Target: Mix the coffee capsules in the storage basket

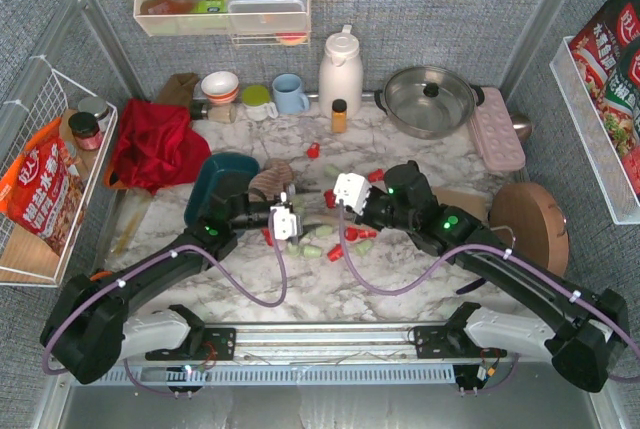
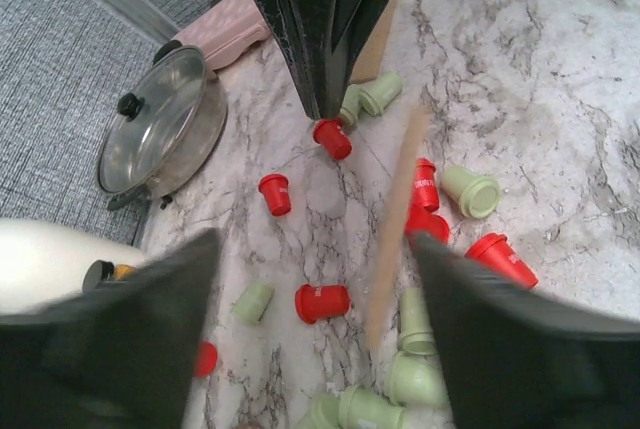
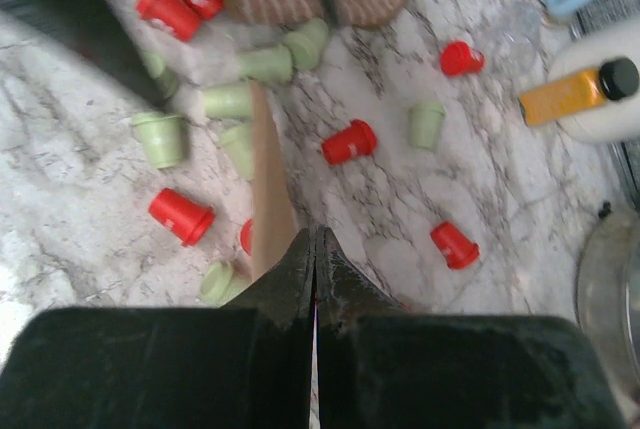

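Storage basket: the dark teal storage basket (image 1: 222,177) sits on the desk (image 1: 400,284) to the outer side of the left fingers and a little farther back. The left arm covers its near corner.
Left fingers: the left fingers (image 2: 315,249) are released and spread wide, well above the desk, with nothing between them but desk and scattered pods.
Brown striped pad: a brown striped pad (image 1: 270,181) lies just behind the left fingers, next to the basket's inner end.
Coffee capsules: the coffee capsules (image 2: 322,302) lie loose on the desk, outside the basket, around and between both sets of fingers. Red and mint green ones are mixed, most tipped on their sides. A cluster of mint ones (image 2: 415,379) lies close in front of the left fingers.
Tan strip: a thin tan strip (image 2: 393,229) runs among the pods between the two sets of fingers. I cannot tell whether anything holds it.
Right fingers: the right fingers (image 3: 313,249) are clenched tight, and nothing shows between them. In the left wrist view their tip sits right at a red capsule (image 2: 332,139).
Amber bottle: an amber bottle (image 1: 339,115) stands well beyond the right fingers.
Lidded pot: a lidded pot (image 1: 430,99) sits farther back, to their outer side.
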Controlling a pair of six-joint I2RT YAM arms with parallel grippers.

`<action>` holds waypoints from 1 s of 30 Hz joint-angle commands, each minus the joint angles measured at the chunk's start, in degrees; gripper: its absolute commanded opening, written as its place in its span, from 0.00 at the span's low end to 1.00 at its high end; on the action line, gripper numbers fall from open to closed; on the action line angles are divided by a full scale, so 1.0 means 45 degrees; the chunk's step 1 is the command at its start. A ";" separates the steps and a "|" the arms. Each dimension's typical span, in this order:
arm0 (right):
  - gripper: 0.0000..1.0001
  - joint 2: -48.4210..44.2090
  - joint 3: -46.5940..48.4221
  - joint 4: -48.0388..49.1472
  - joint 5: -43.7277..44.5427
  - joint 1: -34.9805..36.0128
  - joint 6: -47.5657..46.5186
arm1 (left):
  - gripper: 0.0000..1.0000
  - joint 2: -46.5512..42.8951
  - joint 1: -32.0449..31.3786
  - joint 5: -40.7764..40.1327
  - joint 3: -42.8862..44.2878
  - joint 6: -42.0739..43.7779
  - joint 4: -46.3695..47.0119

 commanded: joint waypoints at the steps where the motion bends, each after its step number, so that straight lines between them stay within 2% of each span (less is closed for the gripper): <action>1: 0.00 -0.0072 -0.0022 0.0583 0.2142 -0.0162 0.0961 | 0.99 -0.0235 -0.0024 -0.0858 -0.0495 -0.1054 0.2382; 7: 0.00 -0.0083 -0.0009 0.0454 0.2836 -0.0713 0.1885 | 0.99 -0.0475 -0.0013 -0.2623 -0.1141 -0.2530 0.4771; 12: 0.00 0.0079 -0.0003 0.0067 0.2198 -0.0915 0.2556 | 0.99 -0.0472 -0.0024 -0.2617 -0.0917 -0.2198 0.3671; 13: 0.07 0.0144 0.0013 -0.0040 0.2157 -0.0908 0.2784 | 0.99 -0.0396 -0.0009 -0.2330 -0.0695 -0.1759 0.2786; 14: 0.35 0.0225 0.0006 -0.0081 0.2328 -0.0912 0.3281 | 0.99 -0.0238 -0.0010 -0.2084 -0.0414 -0.1406 0.1890; 15: 0.59 0.0269 0.0005 -0.0061 0.2840 -0.0919 0.4012 | 0.99 -0.0050 -0.0029 -0.1885 -0.0135 -0.1311 0.1187; 16: 0.71 0.0358 0.0039 -0.0147 0.3592 -0.0925 0.4792 | 0.99 0.0184 -0.0017 -0.1708 0.0086 -0.1664 0.0891; 19: 0.82 0.0454 0.0193 -0.1066 0.4048 -0.0936 0.6238 | 0.99 0.0761 -0.0024 -0.1134 0.0578 -0.2848 0.0894; 23: 0.92 -0.0215 -0.0400 -0.1831 0.4403 -0.0898 0.8501 | 0.99 0.1096 -0.0017 -0.0992 0.0690 -0.2710 0.0780; 24: 0.98 -0.0425 -0.0600 -0.2021 0.4513 -0.0830 0.8988 | 0.99 0.1094 -0.0020 -0.1082 0.0594 -0.2609 0.0911; 30: 0.99 -0.1115 -0.1497 -0.3498 0.6759 0.0394 1.2067 | 0.99 0.0866 -0.0017 -0.1808 0.0062 -0.2743 0.2292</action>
